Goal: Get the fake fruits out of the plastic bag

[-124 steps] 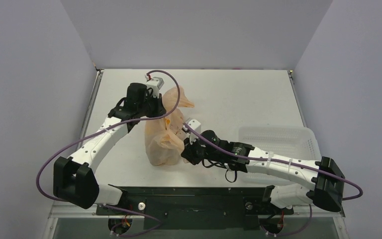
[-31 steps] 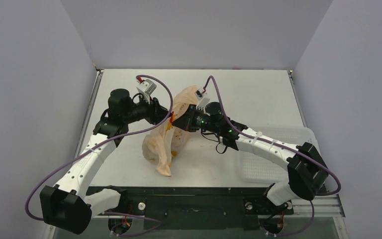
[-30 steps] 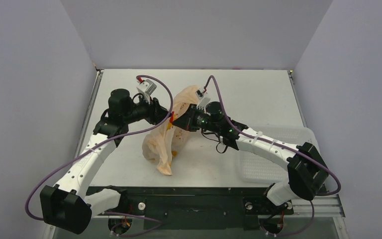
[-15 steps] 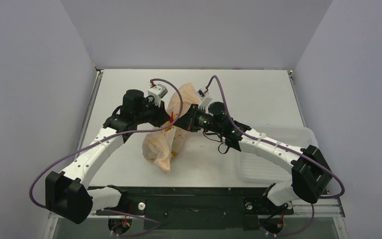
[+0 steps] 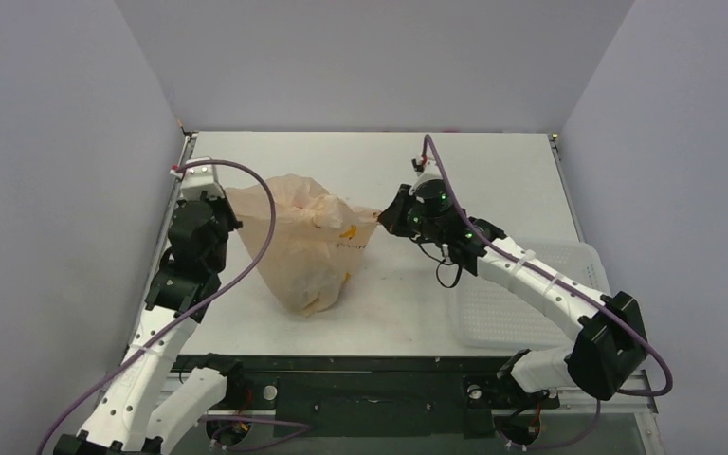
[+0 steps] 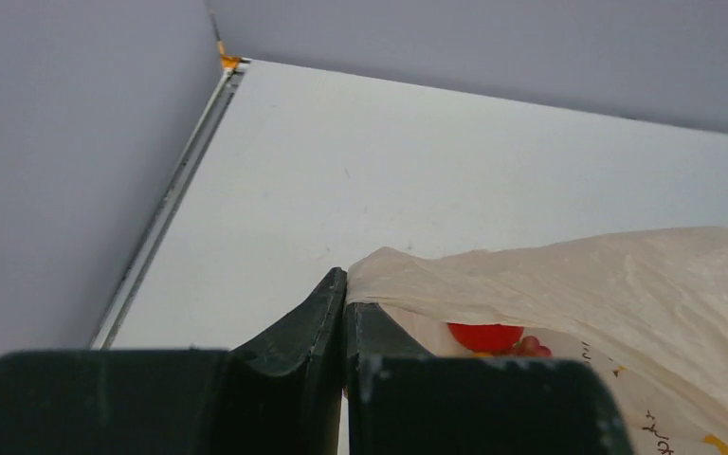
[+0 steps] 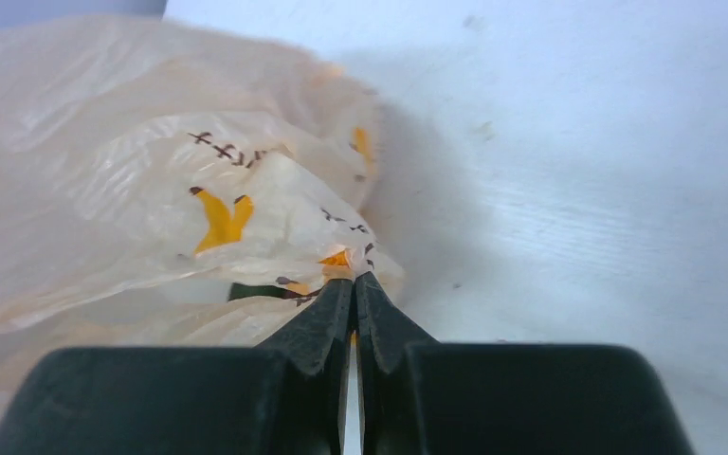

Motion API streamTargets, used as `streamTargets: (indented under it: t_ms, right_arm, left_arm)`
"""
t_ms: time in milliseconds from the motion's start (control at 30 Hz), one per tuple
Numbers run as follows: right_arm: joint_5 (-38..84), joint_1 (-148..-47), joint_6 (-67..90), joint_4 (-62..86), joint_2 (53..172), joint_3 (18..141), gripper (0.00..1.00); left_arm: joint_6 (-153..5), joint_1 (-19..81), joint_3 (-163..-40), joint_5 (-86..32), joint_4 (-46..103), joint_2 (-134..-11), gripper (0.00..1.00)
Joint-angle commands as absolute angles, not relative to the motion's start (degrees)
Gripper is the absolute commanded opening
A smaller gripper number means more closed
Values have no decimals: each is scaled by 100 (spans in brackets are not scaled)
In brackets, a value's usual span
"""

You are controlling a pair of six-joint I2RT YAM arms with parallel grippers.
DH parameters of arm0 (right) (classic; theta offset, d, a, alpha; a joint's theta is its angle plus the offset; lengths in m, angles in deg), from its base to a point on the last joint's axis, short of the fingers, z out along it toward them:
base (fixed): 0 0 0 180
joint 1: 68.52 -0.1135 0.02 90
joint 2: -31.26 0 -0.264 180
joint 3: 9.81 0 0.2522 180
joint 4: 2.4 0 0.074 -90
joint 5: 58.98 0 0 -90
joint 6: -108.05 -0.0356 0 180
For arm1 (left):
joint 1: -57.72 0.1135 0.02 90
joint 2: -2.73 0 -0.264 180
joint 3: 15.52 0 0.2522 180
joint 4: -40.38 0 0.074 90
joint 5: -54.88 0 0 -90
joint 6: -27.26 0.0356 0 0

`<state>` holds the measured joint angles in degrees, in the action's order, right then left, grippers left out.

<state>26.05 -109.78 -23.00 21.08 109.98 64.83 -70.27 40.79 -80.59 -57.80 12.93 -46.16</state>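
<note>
Plastic bag [image 5: 303,248]: crinkly, translucent peach-orange, yellow banana prints. It sits at 9 o'clock from table centre. Top edge is stretched taut, with corners drawn out toward 9 and 3 o'clock. The body sags toward 6 o'clock, bottom on the table.

Fruits show through the open mouth.
- Left wrist view: red ball [image 6: 485,335], with small red berries [image 6: 529,347] touching it at 3 o'clock.
- Right wrist view: dark green shape [image 7: 254,292] low inside.

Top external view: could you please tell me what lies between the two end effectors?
The plastic bag fills that stretch, pinched by the left end effector and the right end effector, as the top view shows.
</note>
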Motion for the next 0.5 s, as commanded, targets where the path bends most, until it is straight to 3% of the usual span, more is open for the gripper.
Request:
streamTargets:
  t_ms: [0,300,467]
  right_arm:
    - [3260,-10289,-1941,2655,10484,6714,0]
    - [2873,-9532,-1714,2669,10061,6375,0]
    - [1878,-9634,-1645,2441,10715,6336,0]
  left_arm:
    - [-7172,4213,-7870,-7197,1989,-4156,0]
    - [-7202,4324,-7666,-7214,2240,-3909,0]
    - [-7176,4330,-7737,-5244,2329,-4377,0]
